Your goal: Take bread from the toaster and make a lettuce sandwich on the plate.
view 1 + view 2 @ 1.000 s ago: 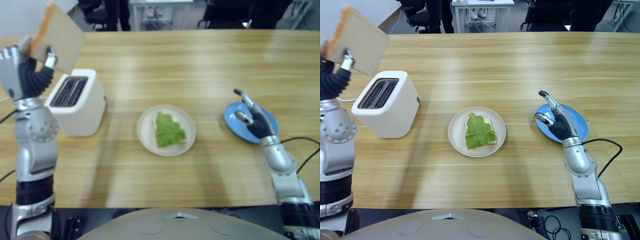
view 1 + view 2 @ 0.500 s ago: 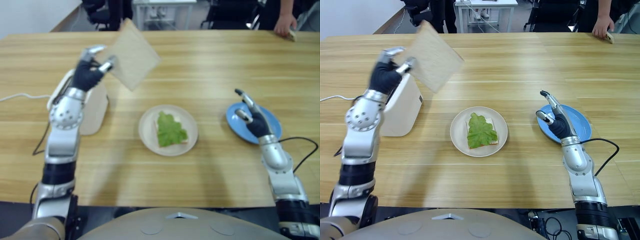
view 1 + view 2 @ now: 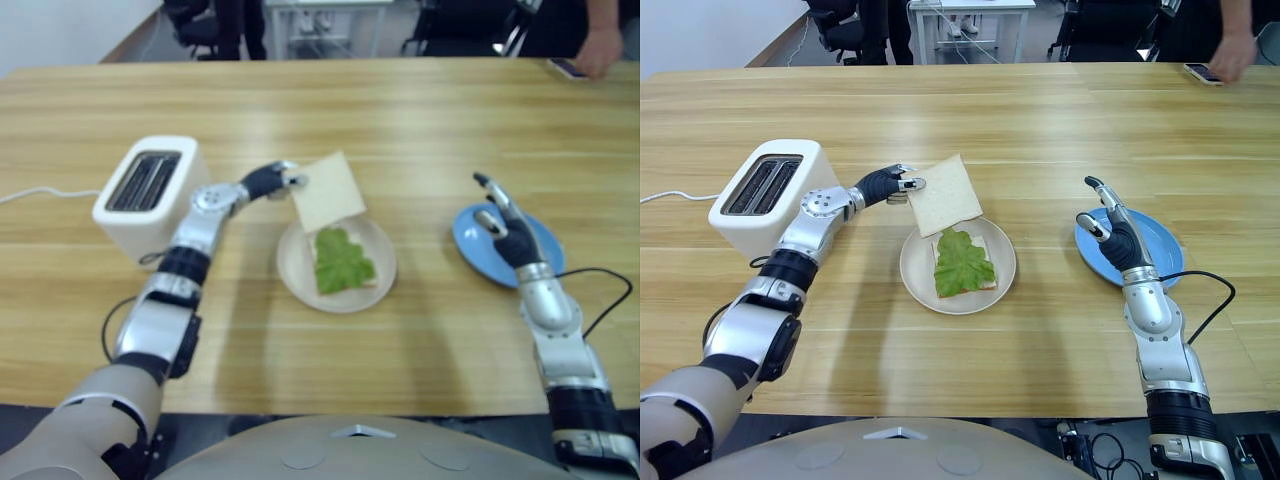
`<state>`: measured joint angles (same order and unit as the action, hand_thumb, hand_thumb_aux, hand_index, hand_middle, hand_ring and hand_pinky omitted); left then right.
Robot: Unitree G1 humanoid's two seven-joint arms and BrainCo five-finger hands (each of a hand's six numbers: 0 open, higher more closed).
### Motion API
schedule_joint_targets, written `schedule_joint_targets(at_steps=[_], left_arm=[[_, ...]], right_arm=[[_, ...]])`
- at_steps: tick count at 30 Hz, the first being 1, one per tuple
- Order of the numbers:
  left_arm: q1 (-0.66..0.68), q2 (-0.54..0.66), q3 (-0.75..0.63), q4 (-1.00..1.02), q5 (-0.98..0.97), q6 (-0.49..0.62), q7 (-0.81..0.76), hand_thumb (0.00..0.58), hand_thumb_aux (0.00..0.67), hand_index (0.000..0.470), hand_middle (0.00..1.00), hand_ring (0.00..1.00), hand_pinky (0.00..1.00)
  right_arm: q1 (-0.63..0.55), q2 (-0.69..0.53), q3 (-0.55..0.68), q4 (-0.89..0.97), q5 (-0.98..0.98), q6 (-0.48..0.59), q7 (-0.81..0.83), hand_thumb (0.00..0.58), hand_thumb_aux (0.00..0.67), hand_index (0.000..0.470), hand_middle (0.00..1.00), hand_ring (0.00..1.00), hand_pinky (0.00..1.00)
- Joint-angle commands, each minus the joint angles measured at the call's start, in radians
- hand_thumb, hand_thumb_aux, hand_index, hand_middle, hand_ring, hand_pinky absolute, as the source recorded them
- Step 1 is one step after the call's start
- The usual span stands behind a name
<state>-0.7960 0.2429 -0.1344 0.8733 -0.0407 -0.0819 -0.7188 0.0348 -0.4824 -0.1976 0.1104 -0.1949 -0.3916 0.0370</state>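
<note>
Step in hand: closing the sandwich.
Left hand: pinching one corner of the top bread slice, which is tilted just to the hand's right, above the white plate.
Next move, by judgement: lower it flat onto the lettuce.
Right hand: loosely spread, empty, at the blue plate.
Count: bread slices, two, the lower slice under the lettuce; lettuce, one; plates, two; toaster, one.

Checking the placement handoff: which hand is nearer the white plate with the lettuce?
Left. The left hand holds a bread slice just beyond the white plate's far-left rim; the right hand is well off to its right, by the blue plate.
</note>
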Motion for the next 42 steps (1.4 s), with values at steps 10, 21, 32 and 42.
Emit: schedule_joint_targets(at_steps=[10, 21, 32, 42], left_arm=[[0.009, -0.059, -0.043, 0.077, 0.058, -0.057, -0.084, 0.58, 0.67, 0.46, 1.0, 1.0, 1.0], [0.046, -0.055, -0.132, 0.081, 0.185, -0.111, -0.041, 0.58, 0.67, 0.46, 1.0, 1.0, 1.0], [0.0, -0.072, -0.165, 0.228, 0.272, -0.137, 0.063, 0.58, 0.67, 0.46, 1.0, 1.0, 1.0], [-0.017, -0.079, -0.183, 0.335, 0.325, -0.157, 0.119, 0.58, 0.67, 0.46, 1.0, 1.0, 1.0]], right_arm=[[-0.021, 0.019, 0.048, 0.046, -0.02, -0.014, 0.005, 0.0, 0.0, 0.0, 0.0, 0.0, 0.0], [-0.018, 0.028, 0.084, 0.033, -0.056, -0.021, 0.005, 0.0, 0.0, 0.0, 0.0, 0.0, 0.0], [0.005, 0.018, 0.221, -0.104, -0.236, -0.055, 0.011, 0.0, 0.0, 0.0, 0.0, 0.0, 0.0], [-0.013, -0.029, 0.444, -0.098, -0.543, -0.108, 0.004, 0.0, 0.0, 0.0, 0.0, 0.0, 0.0]])
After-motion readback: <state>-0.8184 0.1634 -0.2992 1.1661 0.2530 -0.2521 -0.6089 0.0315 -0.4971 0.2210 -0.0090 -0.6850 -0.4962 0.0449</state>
